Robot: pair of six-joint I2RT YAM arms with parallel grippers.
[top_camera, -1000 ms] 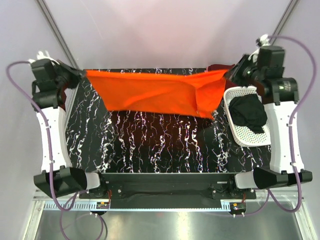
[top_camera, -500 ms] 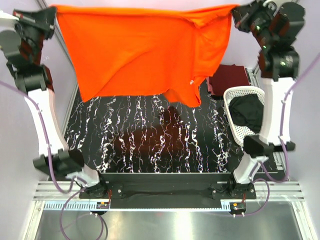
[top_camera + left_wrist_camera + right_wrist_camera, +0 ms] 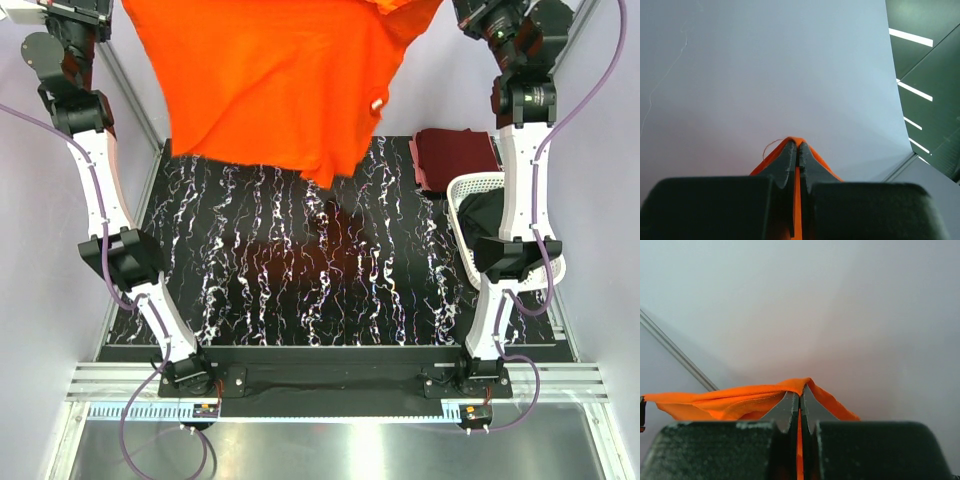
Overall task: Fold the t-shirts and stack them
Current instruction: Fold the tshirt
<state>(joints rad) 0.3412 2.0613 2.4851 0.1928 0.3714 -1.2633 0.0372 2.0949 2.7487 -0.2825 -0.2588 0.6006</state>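
The bright orange t-shirt [image 3: 270, 80] hangs spread out high above the black marbled table [image 3: 260, 270], its lower hem well off the surface. My left gripper [image 3: 108, 10] pinches its upper left corner and my right gripper [image 3: 455, 12] its upper right corner. In the left wrist view, orange cloth [image 3: 816, 159] wraps over the shut left gripper [image 3: 798, 146]. The right wrist view shows the same fold of orange cloth [image 3: 730, 401] clamped in the shut right gripper [image 3: 800, 397]. A folded dark maroon t-shirt [image 3: 455, 157] lies at the table's back right. The black t-shirt [image 3: 483, 215] sits bunched in the basket.
The white perforated basket [image 3: 468, 186] stands at the table's right edge, partly behind the right arm [image 3: 522, 150]. Both arms reach tall along the table's sides. Pale walls and a slanted metal frame bar [image 3: 130, 95] close in the back.
Both arms have risen further, lifting the orange t-shirt from draped over the table's back to hanging high; its hem has come up and swung toward the left.
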